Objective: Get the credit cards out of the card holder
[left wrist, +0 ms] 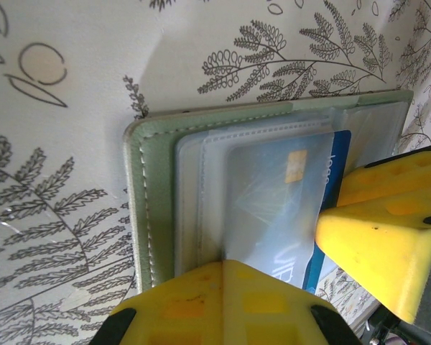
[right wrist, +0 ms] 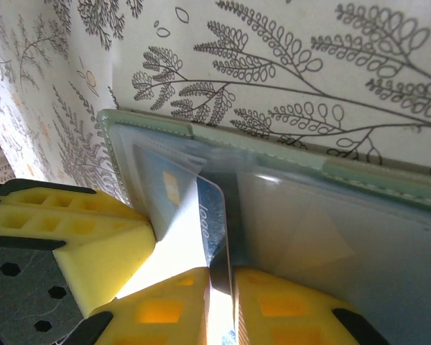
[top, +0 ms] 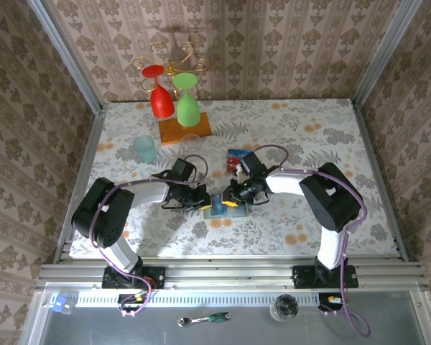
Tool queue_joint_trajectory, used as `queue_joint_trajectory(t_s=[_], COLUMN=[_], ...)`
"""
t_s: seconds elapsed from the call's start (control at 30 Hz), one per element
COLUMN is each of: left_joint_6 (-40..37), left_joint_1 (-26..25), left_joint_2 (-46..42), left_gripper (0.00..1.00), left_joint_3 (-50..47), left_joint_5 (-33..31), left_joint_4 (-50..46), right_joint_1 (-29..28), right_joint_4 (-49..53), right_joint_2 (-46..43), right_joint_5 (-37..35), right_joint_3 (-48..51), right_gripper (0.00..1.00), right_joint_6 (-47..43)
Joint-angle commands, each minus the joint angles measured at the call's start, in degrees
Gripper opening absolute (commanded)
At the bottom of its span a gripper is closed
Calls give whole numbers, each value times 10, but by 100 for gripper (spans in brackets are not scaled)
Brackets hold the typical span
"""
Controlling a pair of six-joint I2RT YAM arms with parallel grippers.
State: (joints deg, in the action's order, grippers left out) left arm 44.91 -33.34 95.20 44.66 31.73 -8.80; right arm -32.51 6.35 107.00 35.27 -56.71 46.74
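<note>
left gripper (top: 201, 198): shut, with nothing between its fingers; the closed tip presses on the near pocket panel and appears to pin the holder down.
card holder (top: 217, 207): lies open and flat on the surface (top: 302, 129), near the middle, between the two grippers.
blue card (left wrist: 339, 162): partly drawn out of its clear pocket, with one end under the plastic and the other end past the pocket's edge.
right gripper (right wrist: 221, 287): narrow; its two fingers close on the free edge of the blue card, which stands between them.
loose cards (top: 237, 157): lie on the surface just beyond the right gripper, apart from the holder; red and blue show, but the number cannot be told.
done: judged to be most of the task, since some cards are already out.
left: the blue card has to be pulled free and set down; no other card can be made out in the pockets.
</note>
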Motion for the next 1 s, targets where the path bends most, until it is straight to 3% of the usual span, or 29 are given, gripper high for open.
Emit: queue_joint_trajectory(t_s=[0.0,0.47,0.97], left_joint_6=[-12,-14,-11], left_joint_1=[2,2,1], left_joint_2=[8,8,4], left_gripper=[0,0,0], left_joint_3=[-5,-1,5], left_joint_5=[-12,-13,-7], left_joint_4=[-32,-37,-34], right_joint_1=[3,24,44], right_joint_4=[-17,16,133], right_joint_2=[-22,-48,-98], right_joint_5=[17,4,-53], right_joint_3=[7,33,18], right_gripper=[14,11,7], right_joint_6=[7,-15,-76])
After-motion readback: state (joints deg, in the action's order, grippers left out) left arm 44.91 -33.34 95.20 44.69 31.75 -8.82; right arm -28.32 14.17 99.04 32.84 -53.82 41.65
